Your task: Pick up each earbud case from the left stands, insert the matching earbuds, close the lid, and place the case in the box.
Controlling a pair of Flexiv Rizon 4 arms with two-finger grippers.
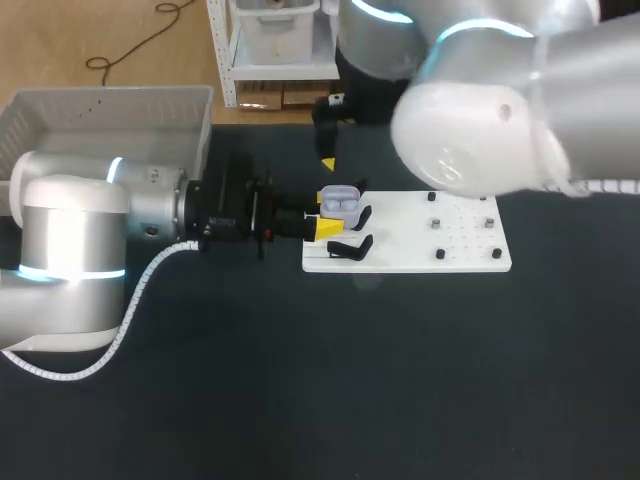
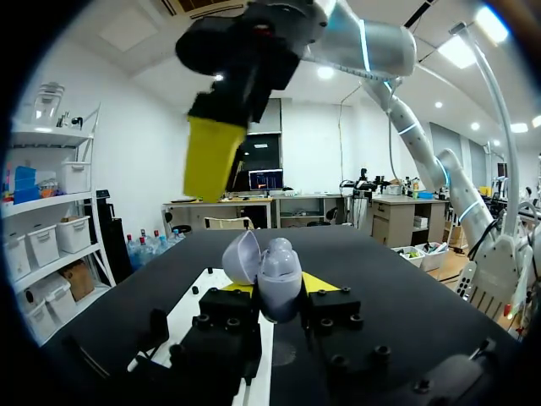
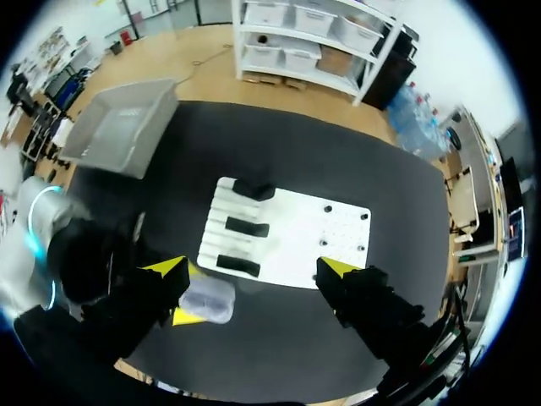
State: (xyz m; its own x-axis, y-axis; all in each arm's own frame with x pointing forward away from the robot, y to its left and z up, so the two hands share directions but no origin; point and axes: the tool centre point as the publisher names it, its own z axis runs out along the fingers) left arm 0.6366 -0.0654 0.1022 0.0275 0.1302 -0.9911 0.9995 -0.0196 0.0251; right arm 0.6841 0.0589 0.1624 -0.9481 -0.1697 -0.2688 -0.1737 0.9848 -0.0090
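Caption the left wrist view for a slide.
Left gripper holds an open earbud case, with the right gripper hanging above and ahead.

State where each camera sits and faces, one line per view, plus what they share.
Head view: fixed above and behind, looking down on the table; left arm enters left, left gripper shut on the open earbud case; right arm looms right.
Left wrist view: on the left wrist, looking level across the table; own fingers grip the case, right arm's yellow fingertip above.
Right wrist view: on the right wrist, high, facing down; open right gripper over the white board.
Shared: all three show the case.
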